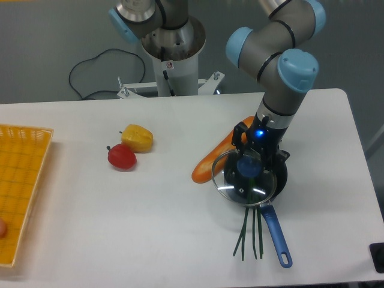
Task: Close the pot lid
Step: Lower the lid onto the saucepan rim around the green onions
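The gripper (248, 165) grasps the lid (243, 185) by its blue knob, holding it over the pot (277, 179) but offset toward the bread loaf (213, 161). Released here, the lid would likely catch the rim and tip, or slide off onto the bread loaf.

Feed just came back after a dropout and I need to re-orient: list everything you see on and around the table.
pot: one, dark grey, right of table centre, under the lid
pot handle: one, blue, pointing toward the front edge
lid: one, clear glass with blue knob, held over the pot, offset left
bread loaf: one, orange, left of the pot
green stalks: a few, beside the handle
tomato: one, red, left of centre
yellow pepper: one, behind the tomato
basket: one, yellow, far left
table: one, white
gripper: one, on the lid's knob
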